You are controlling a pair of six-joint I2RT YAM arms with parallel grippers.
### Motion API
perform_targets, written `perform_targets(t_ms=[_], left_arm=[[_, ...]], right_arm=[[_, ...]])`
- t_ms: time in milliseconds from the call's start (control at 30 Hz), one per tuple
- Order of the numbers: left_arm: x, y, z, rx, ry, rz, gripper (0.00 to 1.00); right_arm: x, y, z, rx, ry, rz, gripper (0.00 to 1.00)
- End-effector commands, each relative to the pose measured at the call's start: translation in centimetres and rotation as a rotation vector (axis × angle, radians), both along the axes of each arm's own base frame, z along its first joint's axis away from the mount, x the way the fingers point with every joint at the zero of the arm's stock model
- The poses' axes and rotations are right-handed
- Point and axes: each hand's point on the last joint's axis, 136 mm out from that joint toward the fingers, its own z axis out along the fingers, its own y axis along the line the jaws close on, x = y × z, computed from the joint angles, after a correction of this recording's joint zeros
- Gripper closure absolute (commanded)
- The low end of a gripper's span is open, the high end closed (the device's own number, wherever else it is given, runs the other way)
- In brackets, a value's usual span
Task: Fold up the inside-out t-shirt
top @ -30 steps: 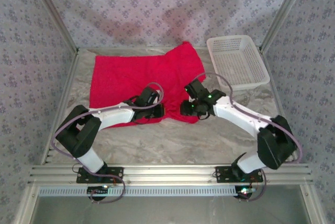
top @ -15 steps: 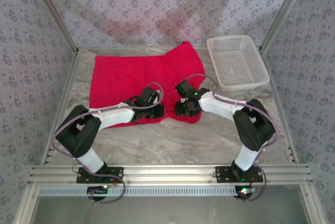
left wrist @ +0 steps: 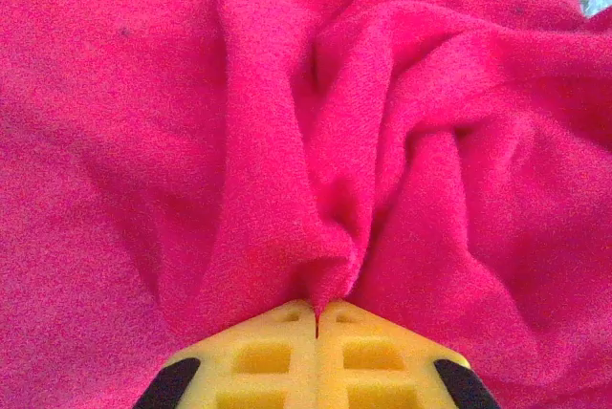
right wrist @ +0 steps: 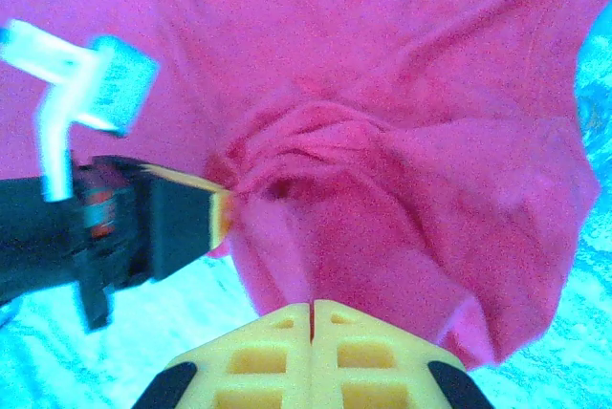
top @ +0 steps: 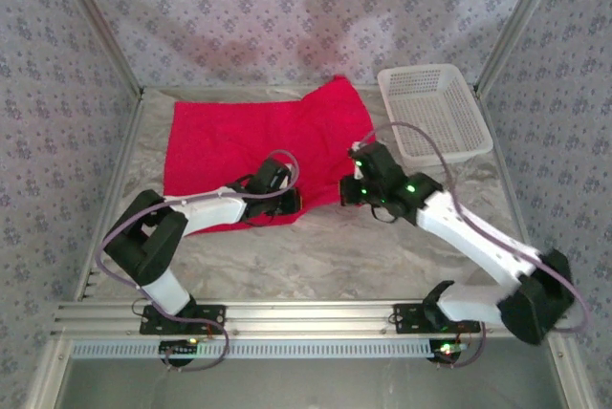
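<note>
Pinched a fold of the red t-shirt (top: 239, 141) in the fully closed left gripper (left wrist: 316, 306); clamped its near hem likewise in the closed right gripper (right wrist: 313, 306).

Table (top: 316, 256): grey-white marbled top, creased cover. White lattice basket (top: 430, 118) sat flat at far-right corner. Red t-shirt (top: 229, 141) spread flat left of basket, just beside it w/ slim gap; hem on side away from basket's far rim bunched, lifted.
</note>
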Motion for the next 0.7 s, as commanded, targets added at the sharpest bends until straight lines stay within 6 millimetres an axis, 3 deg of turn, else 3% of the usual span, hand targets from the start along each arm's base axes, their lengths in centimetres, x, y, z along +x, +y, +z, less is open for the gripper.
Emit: perform_targets(t_ms=[0,200,367,400,467,500,567,667], left_arm=[[0.2,0.3,-0.5,0.007,0.01,0.019,1.0],[0.3,-0.5,0.3,-0.021,0.005,0.008,1.0],[0.4,-0.1,1.1,0.012,-0.013,0.003,0.91],[0.4,0.2,1.5,0.024,-0.022,0.004,0.88],[0.5,0.8,2.4,0.047,-0.046,0.008,0.83],[0.6,0.9,2.9,0.053,-0.055,0.007,0.79],[0.4,1.2,3.9,0.059,-0.073,0.003,0.71],[0.0,1.0,5.0,0.044,-0.087,-0.014,0.69]], right_arm=[[-1.9,-1.2,-1.5,0.038,0.0,-0.014,1.0],[-6.2,0.3,-5.0,0.081,0.047,0.11,1.0],[-8.4,-2.0,-8.3,-0.01,0.08,0.065,0.98],[-8.6,-2.6,-8.6,-0.017,0.084,0.041,0.88],[-8.9,-3.8,-8.8,-0.014,0.081,-0.005,0.56],[-8.9,-4.2,-8.7,-0.005,0.071,-0.022,0.47],[-8.7,-4.6,-8.1,0.017,0.043,-0.045,0.39],[-8.1,-4.4,-7.5,0.026,0.045,-0.058,0.42]])
